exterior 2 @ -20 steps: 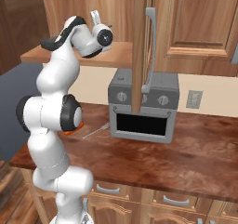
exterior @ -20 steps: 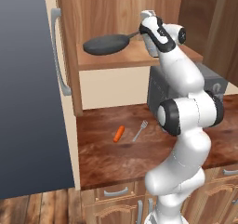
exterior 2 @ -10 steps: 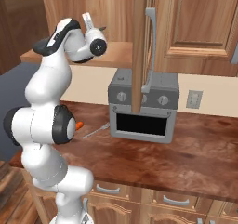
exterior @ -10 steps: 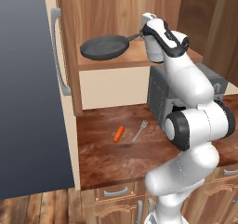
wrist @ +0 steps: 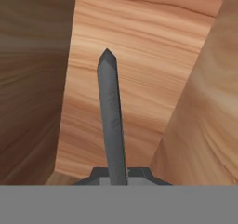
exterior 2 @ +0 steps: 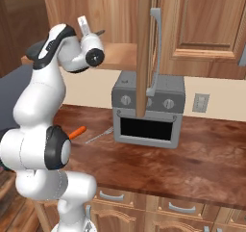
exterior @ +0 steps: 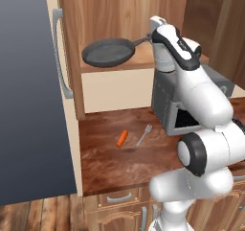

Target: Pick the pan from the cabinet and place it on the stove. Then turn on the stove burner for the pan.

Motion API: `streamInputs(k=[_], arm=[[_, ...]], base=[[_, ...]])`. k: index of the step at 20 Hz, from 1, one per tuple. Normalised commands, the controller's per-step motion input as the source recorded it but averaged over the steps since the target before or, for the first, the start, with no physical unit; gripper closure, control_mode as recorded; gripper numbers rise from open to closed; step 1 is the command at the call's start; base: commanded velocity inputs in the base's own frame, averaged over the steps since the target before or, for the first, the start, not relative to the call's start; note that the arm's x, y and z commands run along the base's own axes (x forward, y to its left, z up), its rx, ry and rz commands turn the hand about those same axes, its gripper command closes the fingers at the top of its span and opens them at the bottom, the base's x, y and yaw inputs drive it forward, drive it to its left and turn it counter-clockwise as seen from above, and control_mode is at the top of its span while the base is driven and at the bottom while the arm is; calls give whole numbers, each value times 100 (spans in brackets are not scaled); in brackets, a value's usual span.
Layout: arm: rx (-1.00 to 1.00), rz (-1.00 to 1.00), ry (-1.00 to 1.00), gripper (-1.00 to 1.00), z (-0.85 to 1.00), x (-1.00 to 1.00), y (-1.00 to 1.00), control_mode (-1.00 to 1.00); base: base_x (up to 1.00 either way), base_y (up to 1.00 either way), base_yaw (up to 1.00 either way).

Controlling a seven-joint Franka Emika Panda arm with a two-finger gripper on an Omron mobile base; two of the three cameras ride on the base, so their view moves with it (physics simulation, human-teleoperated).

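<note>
- My pincer (exterior: 152,36) is closed tight on the thin dark handle of the pan (exterior: 108,52); in the hand view the handle (wrist: 111,121) runs straight up from between my fingertips against wood.
- The pan hangs level in the air in front of the open cabinet (exterior: 143,14), its round dish out to the left of my hand, just above the front edge of the wooden shelf (exterior: 139,63).
- My arm reaches up and back from the base, its wrist at shelf height.
- The cabinet's open door (exterior 2: 144,48) with its grey bar handle (exterior 2: 154,53) stands edge-on in the right base view.
- Below the shelf, the brown table (exterior: 119,158) carries an orange carrot (exterior: 122,138) and, just beside it, a silver fork (exterior: 144,134).
- A boxy silver oven (exterior 2: 148,109) with three round knobs sits on the table to the right of these.
- A tall dark grey panel (exterior: 28,96) stands at the left.
</note>
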Motion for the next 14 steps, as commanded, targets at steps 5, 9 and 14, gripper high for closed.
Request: streamInputs(k=[5, 9, 14], arm=[[0, -1, 0, 100, 1, -61, 0, -100], [0, -2, 0, 100, 1, -62, 0, -100], [0, -3, 0, 100, 0, -65, -4, -100]], base=[[0, 0, 0], [0, 0, 0], [0, 0, 0]])
